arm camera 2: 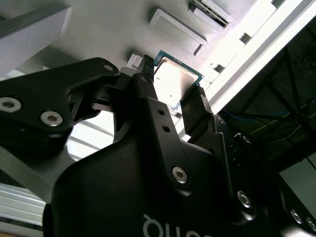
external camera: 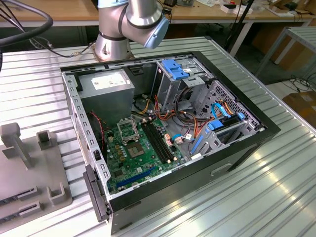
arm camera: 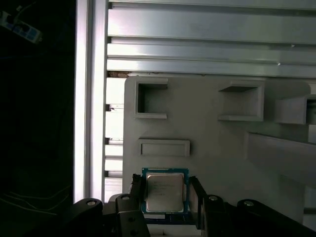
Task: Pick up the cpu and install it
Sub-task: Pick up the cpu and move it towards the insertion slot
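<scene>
Currently the ribbed metal table carries the open computer case and, towards the exterior view's left, the grey fixture plate.

1. Case: the green board lies flat on its floor, with the square metal-framed socket fixed to it.
2. Tool: my gripper hangs over the fixture plate, well apart from the case. In both wrist views its fingers press on two opposite edges of the cpu, pinching it.
3. Progress: I judge that the grasp is made. I cannot tell whether the cpu has cleared the plate. Transfer to the case and seating in the socket are not yet done.
</scene>
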